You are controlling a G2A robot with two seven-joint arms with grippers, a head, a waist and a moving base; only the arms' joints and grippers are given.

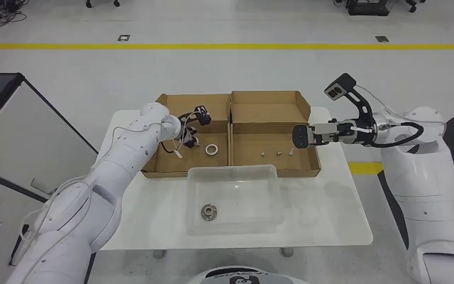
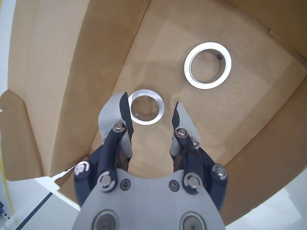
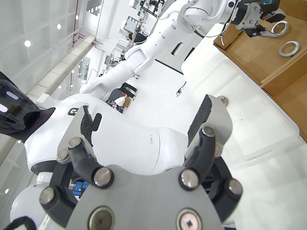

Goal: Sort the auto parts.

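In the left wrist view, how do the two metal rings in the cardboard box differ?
The near ring sits under the open left gripper, close to one finger; the far ring lies apart from the gripper. The far ring looks wider than the near ring. The far ring's inner wall is tall, with a small hole; the near ring looks flatter, with no hole visible. Both are silvery metal, in the same cardboard box compartment.

1. Thick silver metal ring (image 2: 205, 85) with a small hole in its wall: flat on the floor of the brown cardboard box (image 2: 72, 48), left compartment.
2. And a thinner silver metal ring (image 2: 146, 121), also flat, near the first but apart.
3. Grey flanged round part (image 1: 208, 211), sitting in the clear plastic bin (image 1: 230, 169).
4. Tiny pale pieces (image 1: 263, 151) lie in the right front compartment, too small to identify.
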